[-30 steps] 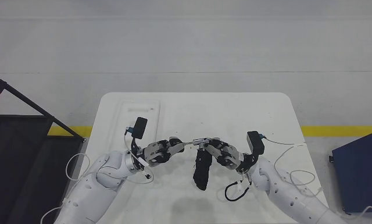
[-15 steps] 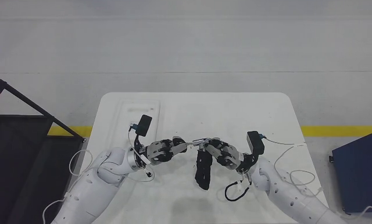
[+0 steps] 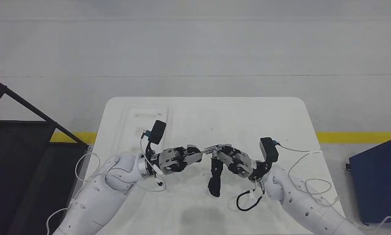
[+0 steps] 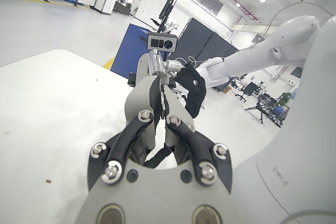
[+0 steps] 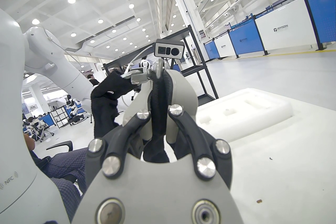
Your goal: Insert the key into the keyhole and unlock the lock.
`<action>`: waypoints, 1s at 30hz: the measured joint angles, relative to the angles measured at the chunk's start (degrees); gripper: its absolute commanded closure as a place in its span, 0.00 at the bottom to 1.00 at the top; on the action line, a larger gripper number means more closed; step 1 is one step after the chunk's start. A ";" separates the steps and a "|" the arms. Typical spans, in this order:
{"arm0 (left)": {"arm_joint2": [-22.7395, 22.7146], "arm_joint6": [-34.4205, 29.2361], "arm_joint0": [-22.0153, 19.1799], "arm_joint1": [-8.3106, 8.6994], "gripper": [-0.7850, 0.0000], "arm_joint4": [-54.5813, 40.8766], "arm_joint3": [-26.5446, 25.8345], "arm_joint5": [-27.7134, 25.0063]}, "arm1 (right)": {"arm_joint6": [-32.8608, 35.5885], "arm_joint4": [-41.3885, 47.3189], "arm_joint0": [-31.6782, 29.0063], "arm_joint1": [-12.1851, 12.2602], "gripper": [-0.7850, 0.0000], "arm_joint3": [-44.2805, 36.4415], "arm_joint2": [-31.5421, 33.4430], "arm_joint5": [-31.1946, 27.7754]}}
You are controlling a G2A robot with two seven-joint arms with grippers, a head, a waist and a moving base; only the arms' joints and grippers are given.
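Top view: the left gripper (image 3: 194, 154) and the right gripper (image 3: 217, 152) meet tip to tip above the table (image 3: 256, 116), with the lock (image 3: 208, 149) between them.
Left wrist view: its fingers are clamped on the key (image 4: 163, 104), and the lock sits just past the fingertips.
Right wrist view: its fingers pinch the lock, and a black pouch (image 5: 107, 99) hangs beside them.

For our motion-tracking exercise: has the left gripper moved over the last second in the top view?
Yes. The left gripper has shifted along the table, away from the white foam tray and closer to the right gripper.

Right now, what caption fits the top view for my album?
Left gripper holds key at the lock gripped by right gripper.
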 measured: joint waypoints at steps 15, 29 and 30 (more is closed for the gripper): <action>-6.31 36.98 9.24 -2.10 1.00 46.10 -8.88 10.11 | 0.00 0.00 0.00 0.00 1.00 0.00 0.00 0.00; 0.28 72.35 10.01 -2.98 1.00 88.37 -3.97 34.92 | 0.00 0.00 0.00 0.00 1.00 0.00 0.00 0.00; 0.64 73.41 9.94 -3.08 1.00 90.42 -3.58 38.00 | 0.00 0.00 0.00 0.00 1.00 0.00 0.00 0.00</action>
